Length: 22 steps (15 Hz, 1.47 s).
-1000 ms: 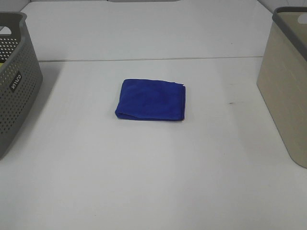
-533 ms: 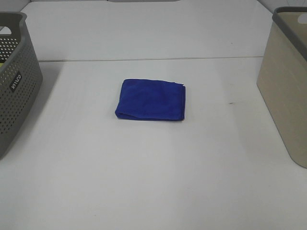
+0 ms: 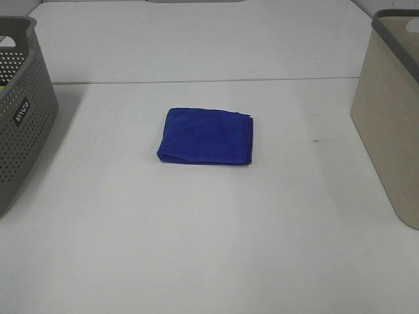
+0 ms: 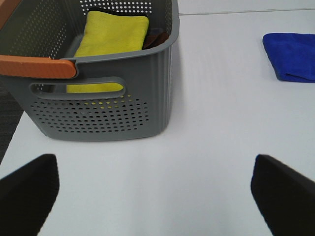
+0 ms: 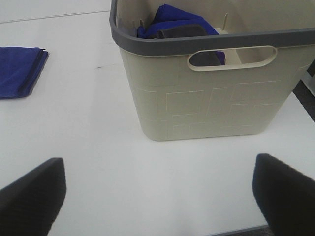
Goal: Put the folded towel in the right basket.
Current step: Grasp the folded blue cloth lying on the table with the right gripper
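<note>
Blue folded towel (image 3: 205, 136) lies flat mid-bench, white bench (image 3: 196, 248), nothing touching it. Folded edge faces near-left, looser layered edges on the right side. Grey perforated basket (image 3: 19, 124) at left edge, partly cut off, small dark label (image 3: 21, 110) on its wall. Beige basket (image 3: 386, 124) with dark grey rim (image 3: 393, 29) at right edge, also cut off. Both baskets well apart from towel. Seam line (image 3: 196, 82) crosses bench behind towel. Small dark mark (image 3: 316, 140) between towel and beige basket.
</note>
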Each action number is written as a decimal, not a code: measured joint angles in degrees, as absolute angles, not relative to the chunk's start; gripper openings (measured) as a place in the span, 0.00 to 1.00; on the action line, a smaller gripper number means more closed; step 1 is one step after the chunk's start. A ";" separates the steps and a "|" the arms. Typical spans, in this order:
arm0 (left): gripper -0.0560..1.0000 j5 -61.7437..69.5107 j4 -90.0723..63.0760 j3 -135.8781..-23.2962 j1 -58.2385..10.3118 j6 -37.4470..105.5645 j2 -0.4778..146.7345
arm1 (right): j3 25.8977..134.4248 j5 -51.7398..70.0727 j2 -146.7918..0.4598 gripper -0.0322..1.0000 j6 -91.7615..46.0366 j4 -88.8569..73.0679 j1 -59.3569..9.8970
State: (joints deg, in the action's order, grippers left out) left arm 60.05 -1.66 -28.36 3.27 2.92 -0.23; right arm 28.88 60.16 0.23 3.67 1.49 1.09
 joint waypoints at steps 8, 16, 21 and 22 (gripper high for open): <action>0.99 60.05 -1.66 -28.36 3.27 2.92 -0.23 | 28.88 60.16 0.23 0.98 2.64 1.49 1.09; 0.99 60.05 -1.66 -28.36 3.27 2.92 -0.23 | 37.59 63.77 -16.27 0.98 1.15 -2.64 1.09; 0.99 60.05 -1.66 -28.36 3.27 2.92 -0.23 | 70.19 68.35 -59.76 0.98 0.00 -5.61 1.09; 0.99 60.05 -1.66 -28.36 3.27 2.92 -0.23 | 74.43 67.21 -66.69 0.98 -0.52 -6.42 1.09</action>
